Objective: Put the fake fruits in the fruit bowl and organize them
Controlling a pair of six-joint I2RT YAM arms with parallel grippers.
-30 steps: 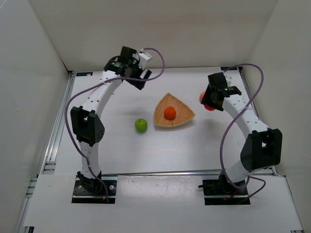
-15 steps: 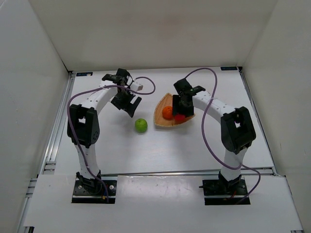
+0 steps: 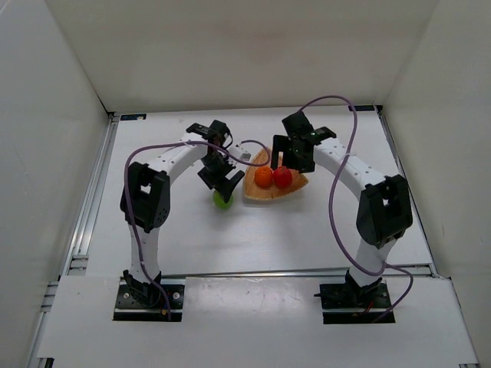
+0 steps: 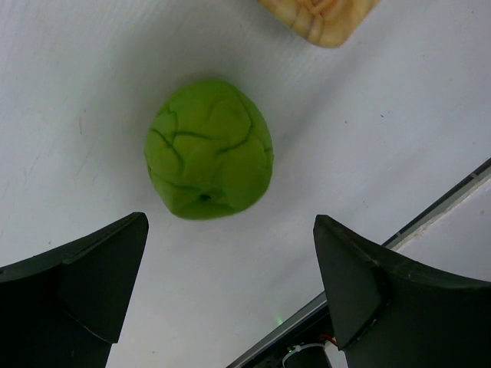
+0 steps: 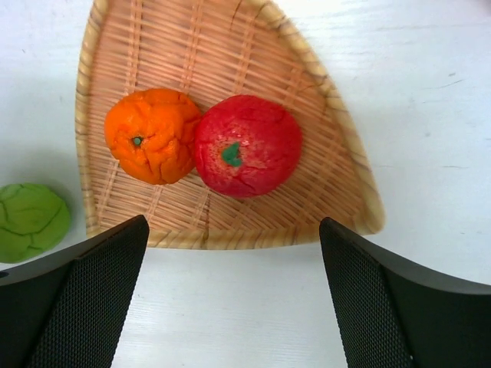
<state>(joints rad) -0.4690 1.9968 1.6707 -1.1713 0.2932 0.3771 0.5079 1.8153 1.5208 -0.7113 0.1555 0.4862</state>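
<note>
From above, you have the left claw (image 3: 224, 184) low over the green apple (image 3: 222, 201), which sits on the white table (image 3: 268, 238) just beside the left corner of the basket (image 3: 257, 196). The claw covers much of the apple, so from here it is hard to say whether they touch. The right claw (image 3: 291, 157) hangs over the far side of the basket. Inside the basket the orange (image 3: 263, 177) lies to the left and the red apple (image 3: 282, 177) to the right, side by side.

On your left wrist camera the left claw (image 4: 230, 230) is spread wide and grips nothing. The green apple (image 4: 209, 149) rests on the table just ahead of the two fingertips, clear of both. A corner of the basket (image 4: 322, 15) shows at the top edge, near the apple but apart from it.

On your right wrist camera the right claw (image 5: 232, 230) is also spread wide and empty. The basket (image 5: 353, 176) lies below it, with the orange (image 5: 151, 135) and red apple (image 5: 247, 145) touching each other near its middle. The green apple (image 5: 29, 220) sits outside the rim at the lower left
</note>
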